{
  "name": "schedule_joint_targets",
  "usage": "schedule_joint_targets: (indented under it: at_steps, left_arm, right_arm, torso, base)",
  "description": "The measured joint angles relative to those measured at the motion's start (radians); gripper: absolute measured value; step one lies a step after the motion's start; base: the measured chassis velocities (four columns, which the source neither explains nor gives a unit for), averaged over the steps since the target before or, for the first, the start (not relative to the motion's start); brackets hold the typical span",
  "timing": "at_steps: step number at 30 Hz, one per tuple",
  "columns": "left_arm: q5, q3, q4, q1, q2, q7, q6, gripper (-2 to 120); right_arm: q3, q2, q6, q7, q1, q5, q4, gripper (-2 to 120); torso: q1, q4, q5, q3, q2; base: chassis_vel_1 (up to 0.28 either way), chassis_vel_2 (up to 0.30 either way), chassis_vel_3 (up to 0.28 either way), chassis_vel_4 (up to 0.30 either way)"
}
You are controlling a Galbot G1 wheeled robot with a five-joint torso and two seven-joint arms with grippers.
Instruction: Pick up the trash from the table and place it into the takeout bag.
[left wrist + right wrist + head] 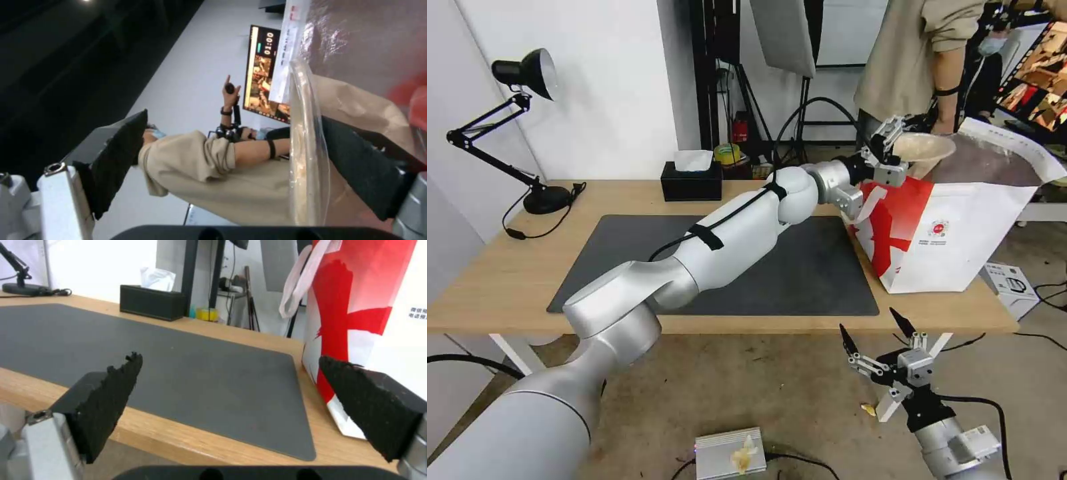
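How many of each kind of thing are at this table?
Black desk lamp: 1
Black tissue box: 1
Dark grey mat: 1
Red-and-white takeout bag: 1
Tan paper bowl, above the bag: 1
Grippers: 2 (left gripper by the bowl, right gripper below the table edge)
Total: 7

The left claw [887, 148] sits at the tan bowl [924, 147], but its fingers do not pinch the rim: in the left wrist view one finger [365, 166] lies behind the clear lid [307, 146], the other stands apart. The bag's [960, 240] inside is hidden by its own wall, so its contents cannot be seen. The tabletop's [507, 267] near edge is partly covered by the left arm.
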Motion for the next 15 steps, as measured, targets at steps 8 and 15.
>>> schedule_joint_targets:
  at_steps: [8,15]
  left_arm:
    - [-0.003,0.013,-0.009,0.009,0.000,0.001,-0.031,100]
    - [-0.035,0.044,-0.029,0.025,0.000,0.017,-0.042,100]
  right_arm:
    - [0.000,0.000,0.000,0.000,0.000,0.000,0.000,100]
    - [0.000,0.000,0.000,0.000,0.000,0.000,0.000,100]
  torso:
    - [0.000,-0.0001,0.0000,0.000,0.000]
    - [0.000,0.0000,0.0000,0.000,0.000]
  base:
    - [0.000,0.000,0.000,0.000]
    - [0.000,0.000,0.000,0.000]
